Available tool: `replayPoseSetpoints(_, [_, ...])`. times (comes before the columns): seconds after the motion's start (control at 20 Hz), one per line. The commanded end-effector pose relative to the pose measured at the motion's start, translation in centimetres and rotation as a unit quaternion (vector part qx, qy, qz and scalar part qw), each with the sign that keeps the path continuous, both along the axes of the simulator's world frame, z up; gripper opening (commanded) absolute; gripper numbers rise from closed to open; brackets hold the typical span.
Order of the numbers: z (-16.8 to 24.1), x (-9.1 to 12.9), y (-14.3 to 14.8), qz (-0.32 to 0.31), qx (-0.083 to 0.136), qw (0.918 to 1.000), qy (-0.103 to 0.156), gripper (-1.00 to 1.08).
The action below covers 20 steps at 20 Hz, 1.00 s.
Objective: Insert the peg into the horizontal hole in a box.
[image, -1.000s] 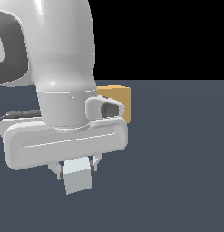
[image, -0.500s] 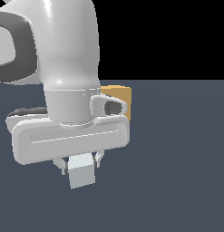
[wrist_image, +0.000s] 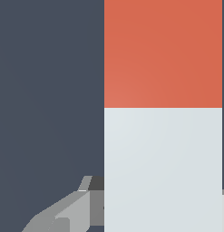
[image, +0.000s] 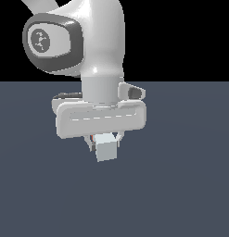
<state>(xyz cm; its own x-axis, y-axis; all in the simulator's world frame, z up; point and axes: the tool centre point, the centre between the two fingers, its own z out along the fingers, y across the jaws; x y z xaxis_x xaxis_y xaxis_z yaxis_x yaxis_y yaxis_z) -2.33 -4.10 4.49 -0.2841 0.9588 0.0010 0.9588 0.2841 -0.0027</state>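
Observation:
My gripper [image: 105,142] is shut on the peg [image: 106,148], which I hold above the dark floor. In the exterior view the peg's white end faces the camera and a sliver of its orange-red part shows behind a finger. In the wrist view the peg [wrist_image: 163,136] fills much of the picture, white-grey near the fingers [wrist_image: 63,213] and orange-red farther out. The box and its hole are out of sight in both views, hidden behind the arm in the exterior view.
The white arm and hand body [image: 101,118] take up the middle of the exterior view. The dark grey-blue floor [image: 190,185] spreads around and below the peg.
The arm has moved toward the exterior view's right with the peg held in it. The tan-orange box, seen earlier beside the hand, is now hidden behind it.

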Motion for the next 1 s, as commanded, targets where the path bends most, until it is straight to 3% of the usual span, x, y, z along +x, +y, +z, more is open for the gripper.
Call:
replayPoseSetpoints(0.0, [0.8, 1.5, 2.1, -0.003, 0.0, 1.0, -0.002, -1.0])
replayPoseSetpoints(0.4, [2.3, 4.7, 6.4, -0.011, 0.0, 0.9999, -0.001, -1.0])
replayPoseSetpoints(0.95, [2.7, 5.7, 7.6, -0.013, 0.0, 0.9999, -0.001, -1.0])
